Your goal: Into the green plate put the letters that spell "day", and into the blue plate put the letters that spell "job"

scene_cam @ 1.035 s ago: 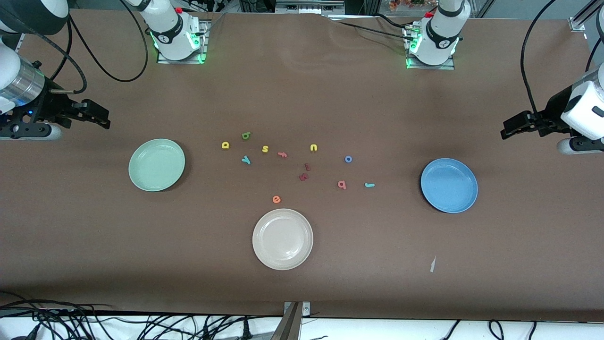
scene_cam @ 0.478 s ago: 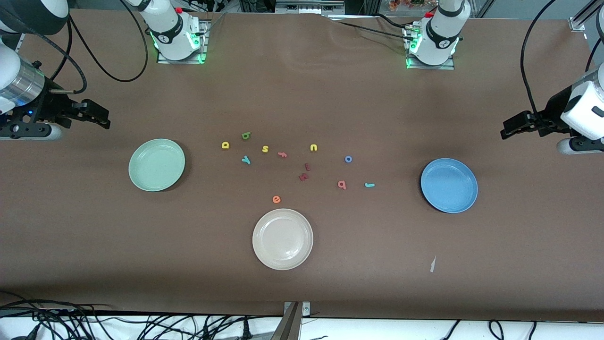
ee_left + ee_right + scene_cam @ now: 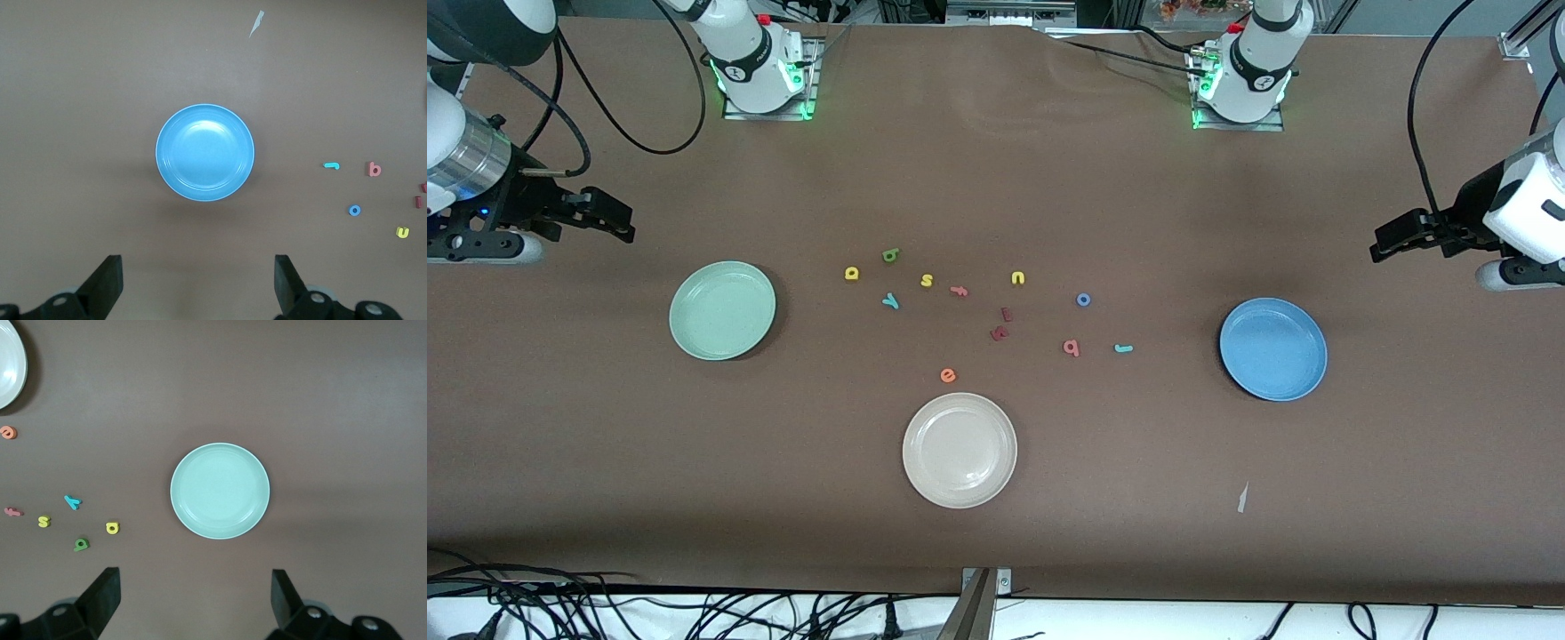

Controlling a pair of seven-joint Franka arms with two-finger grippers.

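Observation:
The green plate (image 3: 722,310) (image 3: 220,491) lies toward the right arm's end of the table, the blue plate (image 3: 1273,348) (image 3: 205,152) toward the left arm's end. Between them lie the yellow "d" (image 3: 852,274) (image 3: 112,528), green "a" (image 3: 890,256) (image 3: 81,545), teal "y" (image 3: 890,301) (image 3: 72,501), blue "o" (image 3: 1083,300) (image 3: 355,211), pink "b" (image 3: 1072,348) (image 3: 373,169) and teal "j" (image 3: 1123,348) (image 3: 331,165). My right gripper (image 3: 618,227) (image 3: 195,583) hangs open and empty over bare table beside the green plate. My left gripper (image 3: 1383,244) (image 3: 198,267) hangs open and empty beside the blue plate.
A beige-white plate (image 3: 959,450) sits nearest the front camera. Among the letters lie a yellow "s" (image 3: 927,281), a pink "f" (image 3: 959,291), a yellow "u" (image 3: 1017,278), two dark red letters (image 3: 1000,333) and an orange "e" (image 3: 948,375). A paper scrap (image 3: 1242,498) lies nearer the camera than the blue plate.

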